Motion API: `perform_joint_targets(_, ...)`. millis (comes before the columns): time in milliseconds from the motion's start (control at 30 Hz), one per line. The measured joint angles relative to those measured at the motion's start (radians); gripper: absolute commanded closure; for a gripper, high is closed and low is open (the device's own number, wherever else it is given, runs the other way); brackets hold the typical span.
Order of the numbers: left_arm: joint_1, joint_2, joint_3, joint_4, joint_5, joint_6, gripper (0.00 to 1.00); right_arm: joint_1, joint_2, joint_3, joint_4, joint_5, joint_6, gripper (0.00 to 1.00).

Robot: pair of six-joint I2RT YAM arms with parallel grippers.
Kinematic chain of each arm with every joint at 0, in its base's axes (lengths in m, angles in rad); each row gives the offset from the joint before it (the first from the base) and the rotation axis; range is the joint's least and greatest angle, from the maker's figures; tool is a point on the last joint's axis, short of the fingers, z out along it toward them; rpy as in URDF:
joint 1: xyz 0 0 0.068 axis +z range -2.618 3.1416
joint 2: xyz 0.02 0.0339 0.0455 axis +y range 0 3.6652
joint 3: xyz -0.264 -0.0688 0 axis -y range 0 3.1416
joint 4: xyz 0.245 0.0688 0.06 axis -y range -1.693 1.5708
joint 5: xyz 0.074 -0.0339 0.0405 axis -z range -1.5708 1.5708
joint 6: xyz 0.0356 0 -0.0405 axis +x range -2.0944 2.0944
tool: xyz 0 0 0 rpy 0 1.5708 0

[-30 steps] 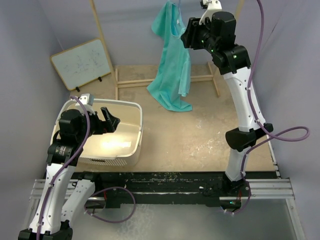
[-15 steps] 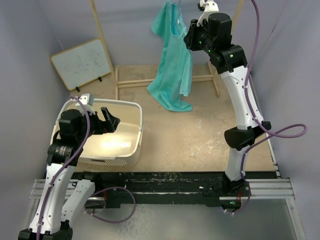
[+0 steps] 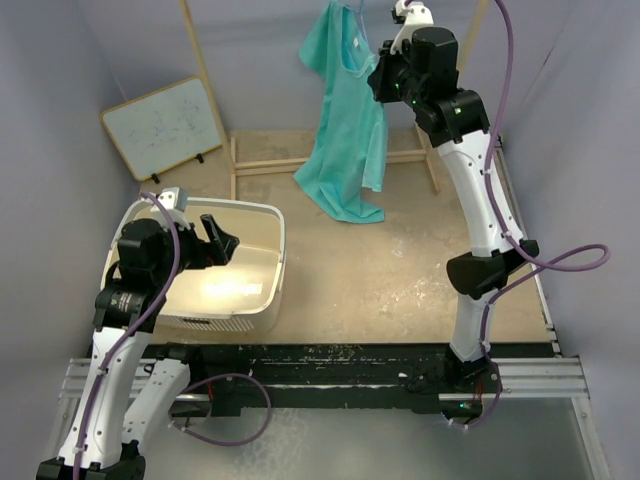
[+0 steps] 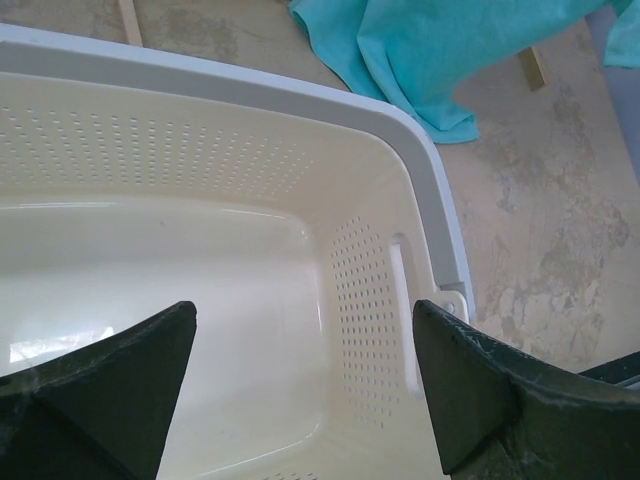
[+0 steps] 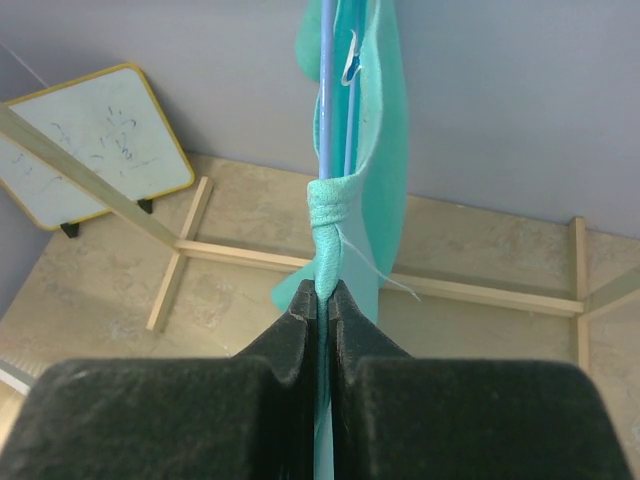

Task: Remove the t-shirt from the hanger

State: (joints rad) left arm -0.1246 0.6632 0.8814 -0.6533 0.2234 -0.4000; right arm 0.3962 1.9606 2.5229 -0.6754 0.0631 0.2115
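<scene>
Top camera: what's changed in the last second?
The right gripper has shut on the t-shirt beside the hanger. The t-shirt hangs much as before. The left gripper, open over the basket, and the whiteboard have not moved.

left end effector [image 4: 305, 372]: low, fingers spread wide | right end effector [image 5: 322, 296]: raised high, arm extended, fingers pinched together

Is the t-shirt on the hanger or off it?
On it. The t-shirt hangs bunched around the hanger, and the right gripper is shut on the fabric just below the bunch.
</scene>
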Motion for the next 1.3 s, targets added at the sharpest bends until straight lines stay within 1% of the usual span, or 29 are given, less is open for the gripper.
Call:
perform_joint_targets(100, 0.0, -0.008, 0.0, 0.0, 0.0, 0.0, 0.07, 0.0, 0.0, 0.002, 0.005, 0.001, -0.002, 1.0)
perform_joint_targets(233, 0.0, -0.019, 0.0, 0.0, 0.0, 0.0, 0.07, 0.0, -0.012, 0.003, 0.027, 0.013, -0.003, 1.0)
perform_joint_targets(500, 0.0, -0.026, 0.0, 0.001, 0.014, 0.0, 0.08, 0.0, -0.099, 0.003, 0.102, 0.053, -0.014, 1.0)
perform_joint_targets(567, 0.0, -0.026, 0.0, 0.002, 0.019, 0.001, 0.06, 0.0, -0.129, 0.003, 0.119, 0.057, -0.017, 1.0)
perform_joint_targets(700, 0.0, -0.029, 0.0, 0.005, 0.033, 0.002, 0.01, 0.0, -0.193, -0.04, 0.129, 0.059, -0.02, 1.0)
perform_joint_targets(767, 0.0, -0.036, 0.0, 0.009, 0.042, 0.004, 0.01, 0.0, -0.244, -0.109, 0.138, 0.057, -0.021, 1.0)
perform_joint_targets(867, 0.0, -0.055, 0.0, 0.016, 0.076, 0.02, 0.01, 0.0, -0.344, -0.274, 0.15, 0.038, -0.02, 1.0)
perform_joint_targets(967, 0.0, -0.097, -0.004, 0.054, 0.122, 0.032, 0.01, 0.0, -0.477, -0.504, 0.157, -0.002, -0.019, 1.0)
perform_joint_targets(1100, 0.0, -0.183, -0.055, 0.169, 0.197, 0.052, 0.0, -0.001, -0.666, -0.797, 0.152, -0.077, -0.014, 1.0)
perform_joint_targets(1167, 0.0, -0.202, -0.064, 0.215, 0.253, 0.059, 0.05, -0.003, -0.773, -0.921, 0.134, -0.141, -0.012, 1.0)
perform_joint_targets(1300, 0.0, -0.167, -0.061, 0.364, 0.389, 0.059, 0.21, -0.004, -0.975, -1.052, 0.096, -0.268, -0.01, 1.0)
